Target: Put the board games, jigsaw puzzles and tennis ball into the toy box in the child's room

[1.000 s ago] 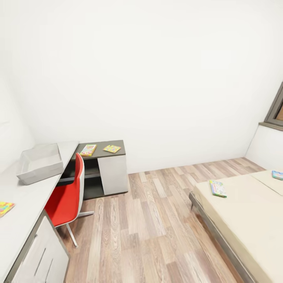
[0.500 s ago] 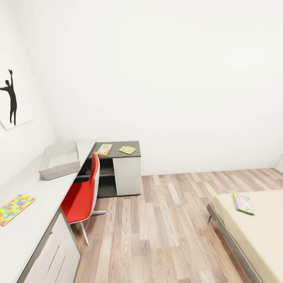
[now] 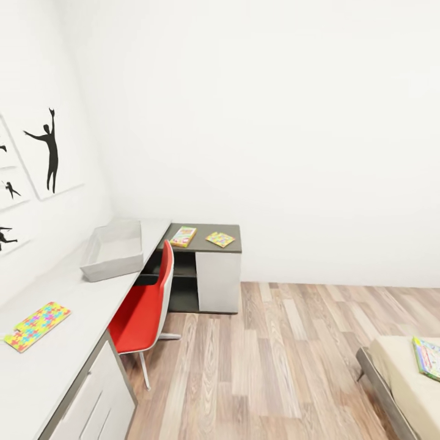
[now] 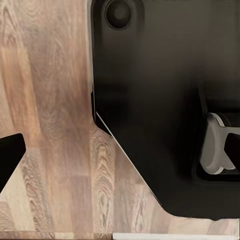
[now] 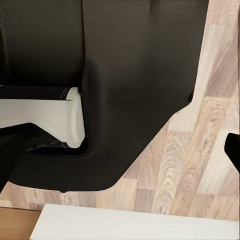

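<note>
Red chair (image 3: 143,305) crowds the bench (image 3: 73,318) and could block the toy box (image 3: 115,250). Pincer states I cannot tell.

red chair (image 3: 146,305) tucked against table (image 3: 73,318), open wood floor (image 3: 275,366) beside

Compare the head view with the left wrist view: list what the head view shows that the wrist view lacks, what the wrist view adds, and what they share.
Head view alone: the toy box on the table, a jigsaw puzzle nearer along it, a board game and a second puzzle on the cabinet end, the red chair, wall pictures, and another board game on the bed.

Left wrist view alone: the robot's dark body from close up.

Shared: the wood-plank floor.
</note>
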Motion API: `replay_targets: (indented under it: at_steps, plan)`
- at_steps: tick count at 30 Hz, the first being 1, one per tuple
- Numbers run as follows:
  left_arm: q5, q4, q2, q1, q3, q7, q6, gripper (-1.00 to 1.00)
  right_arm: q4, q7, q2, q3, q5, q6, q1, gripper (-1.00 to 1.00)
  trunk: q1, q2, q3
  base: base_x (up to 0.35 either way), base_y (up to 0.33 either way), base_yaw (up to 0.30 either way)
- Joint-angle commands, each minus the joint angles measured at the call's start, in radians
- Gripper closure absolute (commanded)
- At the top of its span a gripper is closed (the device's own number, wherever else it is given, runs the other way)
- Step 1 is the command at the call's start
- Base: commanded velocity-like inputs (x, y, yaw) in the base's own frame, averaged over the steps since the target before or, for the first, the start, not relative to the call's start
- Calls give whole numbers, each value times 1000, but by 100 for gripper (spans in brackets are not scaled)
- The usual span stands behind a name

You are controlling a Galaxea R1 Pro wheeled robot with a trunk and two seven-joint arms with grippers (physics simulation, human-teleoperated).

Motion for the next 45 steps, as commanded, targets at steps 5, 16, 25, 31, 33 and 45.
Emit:
replay_targets:
  at_steps: [5,16,25,31,33,45]
  plan:
    - [0,0,0,0,0,-1,-3,-100,0,0,0,0,3,1,0,-100,1,-2,-2,318,-7,272]
    - [0,-1,0,-1,0,-1,-4,-100,0,0,0,0,4,1,0,-100,1,-2,-2,316,-28,272]
    - [0,0,0,-1,1,0,-4,-100,0,0,-5,0,5,0,0,-100,1,-2,-2,269,-185,272]
    - [0,0,0,0,1,0,-4,-100,0,1,-6,0,6,0,0,-100,1,-2,-2,252,-212,188]
    - [0,0,0,0,1,0,-4,-100,0,2,-6,0,7,0,0,-100,1,-2,-2,250,-214,59]
    - [0,0,0,0,0,0,-4,-100,0,3,-9,2,8,1,0,-100,1,-2,1,248,-100,-73]
